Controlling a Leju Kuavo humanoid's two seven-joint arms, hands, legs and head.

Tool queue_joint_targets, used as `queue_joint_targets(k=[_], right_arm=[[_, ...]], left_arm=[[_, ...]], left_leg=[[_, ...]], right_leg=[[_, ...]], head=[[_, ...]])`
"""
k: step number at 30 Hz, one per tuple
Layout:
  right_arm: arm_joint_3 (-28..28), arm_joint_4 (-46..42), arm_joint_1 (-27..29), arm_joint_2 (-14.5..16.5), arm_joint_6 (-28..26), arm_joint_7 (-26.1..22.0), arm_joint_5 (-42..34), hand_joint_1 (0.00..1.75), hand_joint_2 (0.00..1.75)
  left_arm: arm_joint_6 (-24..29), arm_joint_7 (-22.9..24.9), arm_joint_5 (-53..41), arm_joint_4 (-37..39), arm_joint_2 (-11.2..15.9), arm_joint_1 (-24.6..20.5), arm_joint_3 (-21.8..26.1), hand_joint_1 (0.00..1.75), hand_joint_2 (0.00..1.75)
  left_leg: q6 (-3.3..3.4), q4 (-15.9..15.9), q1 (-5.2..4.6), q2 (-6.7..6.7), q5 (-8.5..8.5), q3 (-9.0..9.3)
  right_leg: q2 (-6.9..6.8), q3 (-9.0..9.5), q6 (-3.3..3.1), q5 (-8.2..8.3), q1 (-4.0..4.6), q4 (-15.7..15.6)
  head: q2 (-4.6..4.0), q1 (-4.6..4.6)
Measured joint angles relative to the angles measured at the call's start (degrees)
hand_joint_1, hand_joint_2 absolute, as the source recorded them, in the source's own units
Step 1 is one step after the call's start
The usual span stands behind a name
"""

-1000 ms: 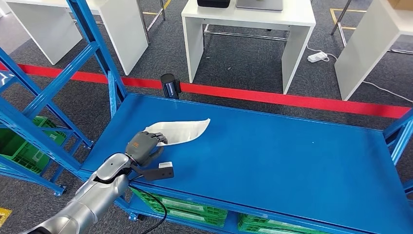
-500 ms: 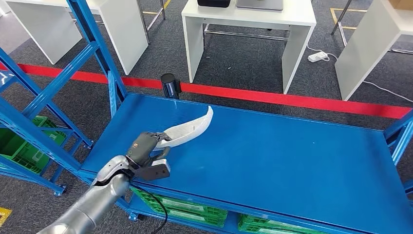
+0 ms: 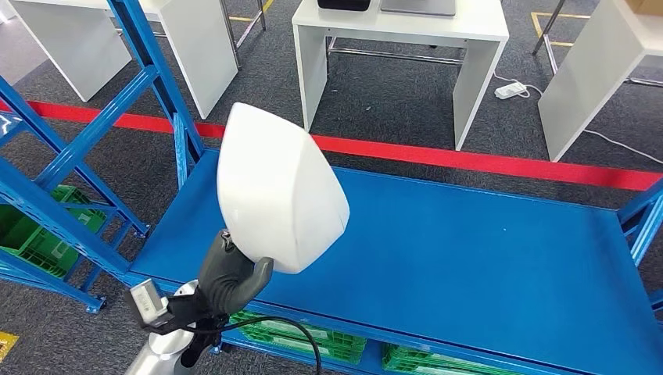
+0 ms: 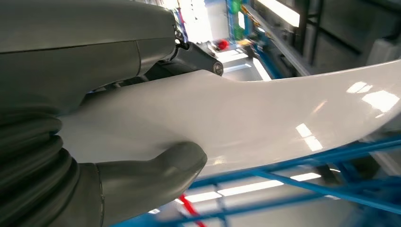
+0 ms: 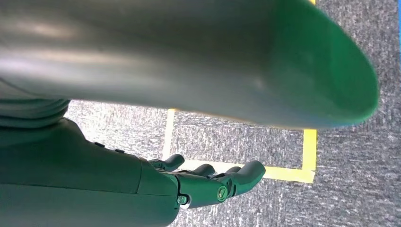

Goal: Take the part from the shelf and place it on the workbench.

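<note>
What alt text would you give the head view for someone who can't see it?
The robot's left hand holds a curved white part lifted above the blue shelf deck. Beyond lie a red floor line, grey carpet and white tables; green bins sit beneath the deck.

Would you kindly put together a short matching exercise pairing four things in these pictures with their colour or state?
Column one:
1. white part
2. shelf
3. right hand
4. floor tape line

Column two:
A. red, running across the carpet beyond the shelf
B. held up in the left hand, clear of the shelf
C. fingers apart, holding nothing, above grey carpet
D. blue, flat top surface

Pairs: 1-B, 2-D, 3-C, 4-A
</note>
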Motion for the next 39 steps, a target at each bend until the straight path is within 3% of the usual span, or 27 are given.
queue_joint_targets(k=[4,15,20,24,26,28,29,30,31,34,36,39], right_arm=[[0.0,0.0,-0.11,0.0,0.0,0.17,0.48,0.0,0.0],[0.0,0.0,-0.6,0.0,0.0,0.57,0.9,0.0,0.0],[0.0,0.0,-0.69,0.0,0.0,0.74,1.57,0.0,0.0],[0.01,0.0,-0.72,-0.03,0.0,1.21,1.75,0.0,0.0],[0.02,0.0,-0.73,-0.09,0.0,1.14,1.9,0.0,0.0],[0.02,0.0,-0.72,-0.11,0.0,1.03,2.01,0.0,0.0],[0.02,0.0,-0.7,-0.12,0.0,1.01,2.02,0.0,0.0],[0.02,0.0,-0.67,-0.13,0.0,0.97,2.02,0.0,0.0],[0.02,0.0,-0.66,-0.15,0.0,0.87,1.99,0.0,0.0],[0.02,0.04,-0.79,-0.03,0.0,0.12,1.9,0.0,0.0],[0.03,0.13,-0.99,0.15,0.0,-0.26,1.94,0.0,0.0],[0.04,0.17,-1.24,0.21,0.0,-0.61,1.97,0.0,0.0]], left_arm=[[-2.79,0.68,3.89,-3.9,-0.97,2.15,0.14,1.75,1.75],[-2.78,-0.24,4.44,-8.5,-2.47,4.31,0.15,1.75,1.75],[-0.96,-0.3,4.2,-9.29,-2.38,5.57,0.15,1.75,1.75],[-0.34,-0.34,3.63,-9.87,-2.26,6.99,0.15,1.75,1.75],[-0.34,-0.35,3.17,-10.05,-2.26,7.35,0.14,1.75,1.75],[-0.41,-0.32,2.73,-10.03,-2.21,7.56,0.11,1.75,1.75],[-0.46,-0.27,2.54,-10.0,-2.17,7.67,0.1,1.75,1.75],[-0.52,-0.19,2.4,-9.97,-2.11,7.77,0.08,1.75,1.75],[-0.62,-0.1,2.3,-9.93,-2.07,7.81,0.06,1.75,1.75],[-1.14,0.26,1.99,-9.77,-2.02,7.27,-0.27,1.75,1.75],[-1.51,0.64,1.7,-9.56,-2.01,6.41,-0.56,1.75,1.75],[-1.99,1.2,1.56,-9.0,-2.0,4.93,-0.81,1.75,1.75]], left_leg=[[0.0,0.0,0.0,-0.01,-0.01,-0.02],[0.1,0.08,-0.08,-0.01,-0.07,0.04],[0.5,0.18,-0.4,-0.01,-0.25,0.02],[1.29,-0.66,-0.33,0.08,0.53,0.37],[1.7,-1.64,0.15,0.28,1.32,0.78],[1.84,-1.78,0.26,0.45,1.53,0.72],[1.82,-1.69,0.3,0.5,1.52,0.62],[1.76,-1.57,0.37,0.55,1.48,0.57],[1.63,-1.4,0.51,0.58,1.4,0.54],[0.55,-0.24,1.1,0.46,0.77,0.1],[-0.35,0.65,0.98,0.22,0.44,-0.53],[-1.36,1.19,0.96,0.08,0.29,-1.1]], right_leg=[[-0.02,0.05,0.01,-0.01,0.0,-0.01],[-0.03,0.12,0.1,0.04,-0.09,-0.07],[-0.02,0.14,0.51,0.08,-0.42,-0.13],[-0.02,0.24,1.37,0.14,-0.51,-0.26],[-0.03,-1.05,1.87,-1.85,-0.48,2.62],[-0.04,-4.44,2.31,-5.32,-0.82,9.69],[-0.04,-6.16,2.52,-6.34,-1.0,13.04],[-0.05,-7.2,2.75,-6.32,-1.19,14.93],[-0.07,-7.21,3.0,-5.14,-1.4,14.62],[-0.23,-2.55,3.77,0.23,-1.94,4.75],[-0.04,-1.18,3.13,0.81,-1.9,1.62],[0.14,-1.96,1.15,0.66,-1.78,1.73]], head=[[0.0,0.0],[0.0,-0.01],[0.0,0.0],[0.0,0.02],[0.0,0.25],[0.0,0.49],[0.0,0.52],[0.0,0.55],[0.0,0.57],[0.0,0.78],[0.0,0.98],[0.0,0.76]])
